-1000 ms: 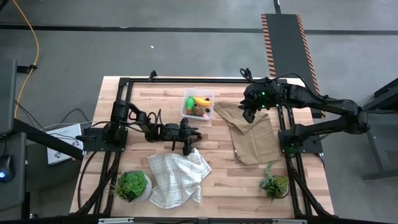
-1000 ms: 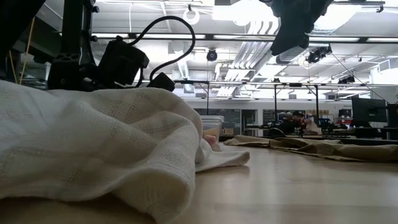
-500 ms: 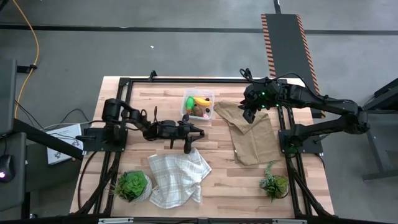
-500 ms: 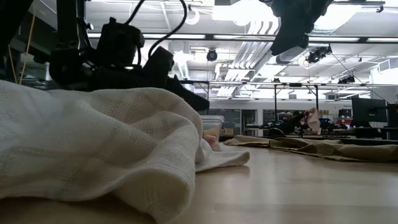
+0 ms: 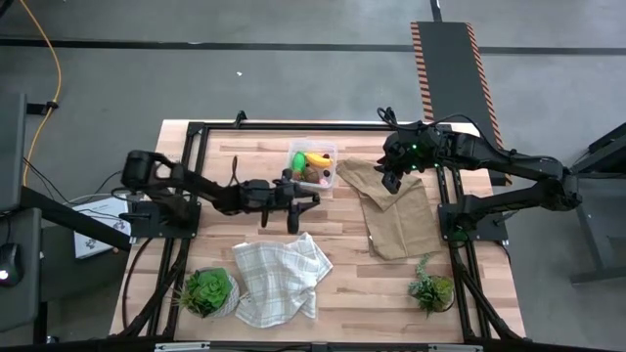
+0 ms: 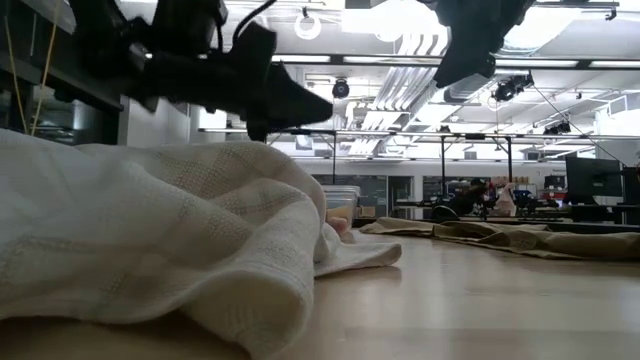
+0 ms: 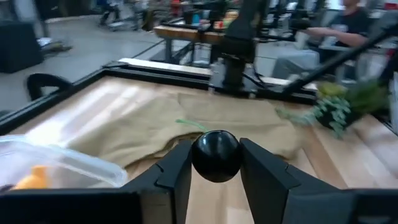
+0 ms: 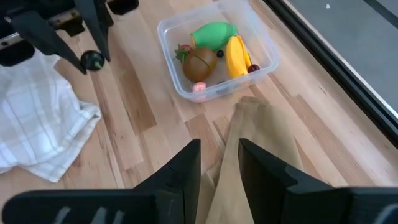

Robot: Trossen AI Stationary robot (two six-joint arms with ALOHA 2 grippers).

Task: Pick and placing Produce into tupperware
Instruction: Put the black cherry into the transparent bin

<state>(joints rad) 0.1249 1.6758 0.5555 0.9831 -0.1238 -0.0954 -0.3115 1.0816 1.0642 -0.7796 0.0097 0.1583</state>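
Observation:
My left gripper [image 5: 309, 199] hovers over bare wood between the white checked cloth [image 5: 281, 282] and the tupperware [image 5: 312, 166], shut on a small dark berry [image 7: 215, 155]. It also shows in the low view [image 6: 315, 100] and in the right wrist view [image 8: 93, 60]. The clear tupperware [image 8: 217, 53] rests on the table and holds a yellow banana [image 8: 236, 55], a green piece [image 8: 212, 33], a brown kiwi-like oval [image 8: 199, 64] and small red berries. My right gripper [image 5: 394, 178] waits, open, above a tan cloth [image 5: 396, 210], right of the tupperware. My left gripper pinches the round dark berry [image 7: 215, 155] between its two fingers [image 7: 176, 177]. The fingers come at it roughly level, pointing toward the table's right side. The berry is lifted clear of the table, above the wood near the tupperware's near side.
A tan cloth [image 7: 211, 121] lies crumpled right of the tupperware, partly under the right arm. Two leafy potted plants stand near the near edge, one left [image 5: 207, 290] and one right [image 5: 431, 289]. A black frame rims the table. People sit in the room beyond.
My left gripper has risen almost straight up from the far edge of the white cloth. It has stayed roughly level, pointing right. The berry has been lifted with it. My right arm has kept still.

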